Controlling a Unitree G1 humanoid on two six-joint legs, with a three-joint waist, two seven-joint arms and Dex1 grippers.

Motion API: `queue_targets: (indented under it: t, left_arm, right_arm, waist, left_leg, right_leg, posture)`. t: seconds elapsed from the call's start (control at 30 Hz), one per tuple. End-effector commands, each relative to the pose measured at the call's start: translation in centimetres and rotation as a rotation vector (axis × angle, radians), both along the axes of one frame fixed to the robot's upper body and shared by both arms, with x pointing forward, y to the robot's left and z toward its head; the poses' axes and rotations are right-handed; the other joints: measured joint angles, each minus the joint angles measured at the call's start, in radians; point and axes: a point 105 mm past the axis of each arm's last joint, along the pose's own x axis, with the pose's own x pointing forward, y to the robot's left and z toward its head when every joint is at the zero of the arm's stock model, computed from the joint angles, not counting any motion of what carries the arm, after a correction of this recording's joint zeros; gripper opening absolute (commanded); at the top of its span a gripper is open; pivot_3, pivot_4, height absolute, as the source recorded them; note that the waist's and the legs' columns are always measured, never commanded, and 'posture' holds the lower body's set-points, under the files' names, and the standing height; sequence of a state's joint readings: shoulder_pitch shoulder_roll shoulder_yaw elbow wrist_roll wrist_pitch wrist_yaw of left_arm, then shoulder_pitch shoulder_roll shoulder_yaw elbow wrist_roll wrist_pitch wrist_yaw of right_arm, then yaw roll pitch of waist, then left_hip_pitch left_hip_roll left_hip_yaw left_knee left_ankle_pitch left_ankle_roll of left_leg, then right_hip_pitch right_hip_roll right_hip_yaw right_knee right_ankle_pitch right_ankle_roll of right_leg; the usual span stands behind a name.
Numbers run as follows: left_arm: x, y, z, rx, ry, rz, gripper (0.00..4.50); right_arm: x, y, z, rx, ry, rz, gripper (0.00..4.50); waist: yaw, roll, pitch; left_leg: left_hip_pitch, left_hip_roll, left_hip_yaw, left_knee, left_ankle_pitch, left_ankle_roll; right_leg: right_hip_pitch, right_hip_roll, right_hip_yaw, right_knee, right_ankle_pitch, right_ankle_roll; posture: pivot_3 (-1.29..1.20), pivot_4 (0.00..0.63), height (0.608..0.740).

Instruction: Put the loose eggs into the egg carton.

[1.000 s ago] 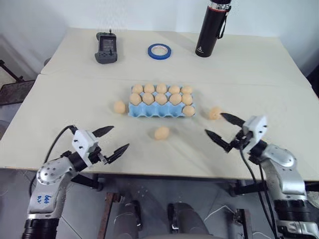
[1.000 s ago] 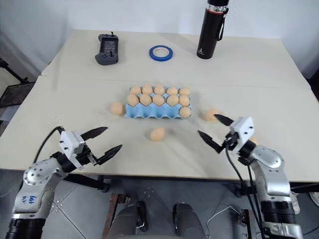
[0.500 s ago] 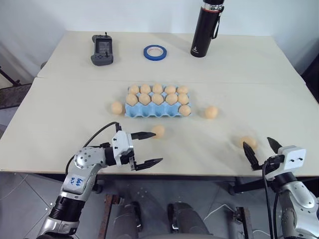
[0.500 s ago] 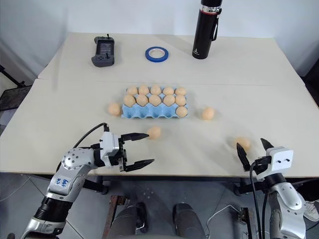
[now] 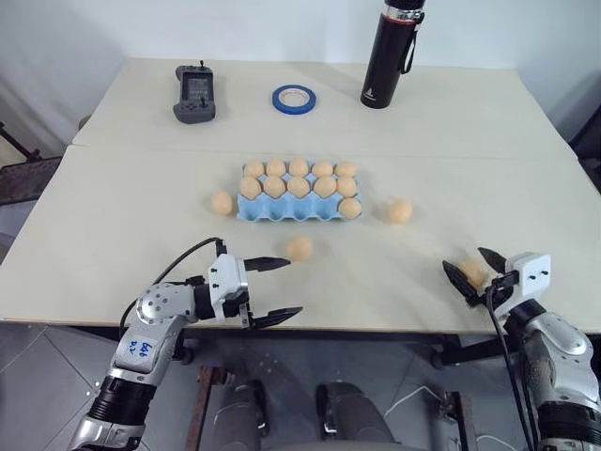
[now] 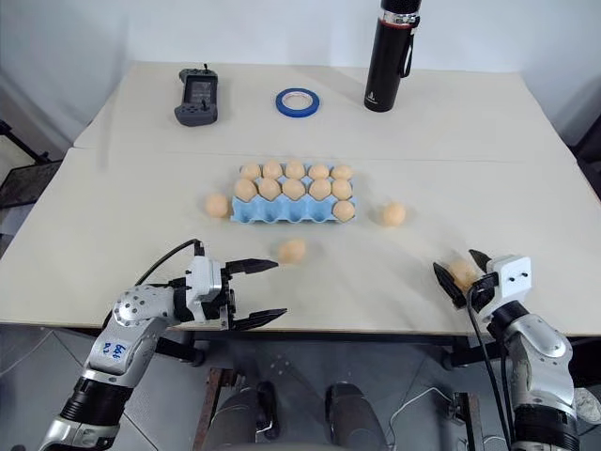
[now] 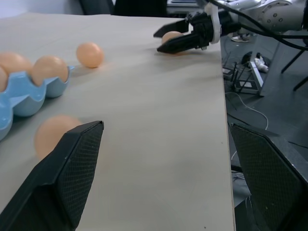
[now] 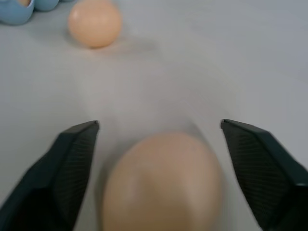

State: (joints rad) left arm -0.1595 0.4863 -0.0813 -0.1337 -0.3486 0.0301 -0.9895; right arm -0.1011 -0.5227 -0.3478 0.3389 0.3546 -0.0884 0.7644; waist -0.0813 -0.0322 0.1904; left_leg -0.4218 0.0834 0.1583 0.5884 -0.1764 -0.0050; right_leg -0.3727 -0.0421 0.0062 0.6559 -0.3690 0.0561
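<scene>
The light blue egg carton point(image 5: 282, 210) sits mid-table with several eggs in its cups. Loose tan eggs lie left of it point(image 5: 222, 202), in front of it point(image 5: 300, 248) and to its right point(image 5: 400, 210). Another loose egg point(image 5: 472, 272) rests near the table's front right edge. My right gripper point(image 5: 471, 268) is open and flanks it, with its fingers point(image 8: 72, 163) close on both sides of the egg point(image 8: 161, 183). My left gripper point(image 5: 285, 287) is wide open and level at the front edge. The front egg point(image 7: 53, 137) lies just past its upper fingertip.
At the back of the table stand a black flask point(image 5: 388, 56), a blue tape ring point(image 5: 294, 97) and a grey handheld controller point(image 5: 195, 91). Both grippers hover at the table's front edge point(image 5: 376, 331). A seam point(image 5: 141, 148) crosses the tabletop behind the carton.
My right gripper dropped down and to the right to the egg by the front edge, and its fingers stayed open around it. My left gripper swung right toward the front egg, then held still.
</scene>
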Motion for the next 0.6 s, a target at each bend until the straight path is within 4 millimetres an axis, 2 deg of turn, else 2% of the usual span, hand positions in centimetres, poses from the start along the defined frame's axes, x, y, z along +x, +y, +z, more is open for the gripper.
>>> queue_targets:
  t: [0.03,0.1,0.2,0.33,0.43,0.6]
  left_arm:
    - [-0.1,0.5,1.2,-0.002,-0.065,0.029,4.5]
    - [0.0,1.1,1.3,-0.003,-0.07,0.062,4.5]
    - [0.2,2.2,1.5,-0.014,-0.071,0.121,4.5]
    - [0.6,4.5,1.5,-0.035,-0.059,0.238,4.5]
    - [1.0,6.4,1.4,-0.041,-0.055,0.333,4.5]
    - [1.1,7.2,1.5,-0.045,-0.063,0.388,4.5]
  right_arm:
    - [0.1,-0.3,0.4,-0.017,-0.013,0.032,2.83]
    - [0.3,0.1,0.6,-0.009,-0.031,0.057,2.19]
    - [0.9,2.0,1.5,-0.014,-0.071,0.136,1.99]
    - [1.9,7.3,4.9,0.024,-0.174,0.313,1.99]
    - [2.6,13.3,7.1,0.04,-0.222,0.491,1.99]
    - [5.3,20.1,9.3,0.022,-0.262,0.568,1.99]
  waist:
    - [0.0,0.0,0.0]
    - [0.0,0.0,0.0]
    - [-0.004,0.0,0.0]
    - [-0.011,0.001,0.0]
    - [-0.01,0.001,0.0]
    - [-0.005,0.001,0.0]
  left_leg:
    - [0.0,0.0,0.0,0.0,0.0,0.0]
    - [0.0,0.0,0.0,0.001,0.0,0.0]
    - [0.0,0.0,0.0,0.002,0.0,0.0]
    - [0.0,0.001,0.0,0.002,0.0,0.0]
    - [0.0,0.001,-0.001,0.002,0.0,0.0]
    - [0.0,0.001,-0.001,0.001,0.0,-0.001]
  right_leg:
    - [0.0,0.0,0.0,0.0,0.0,0.0]
    - [0.001,0.0,0.0,0.0,0.0,0.0]
    - [0.001,0.0,0.0,0.0,0.0,0.001]
    - [0.0,0.0,0.0,0.002,0.0,0.001]
    - [-0.001,0.001,0.0,0.004,0.0,0.0]
    - [-0.002,-0.001,0.0,0.004,0.0,0.0]
  posture:
    - [0.0,0.15,0.74]
    - [0.0,0.15,0.74]
    - [0.0,0.15,0.74]
    - [0.0,0.15,0.74]
    - [0.0,0.15,0.74]
    - [0.0,0.15,0.74]
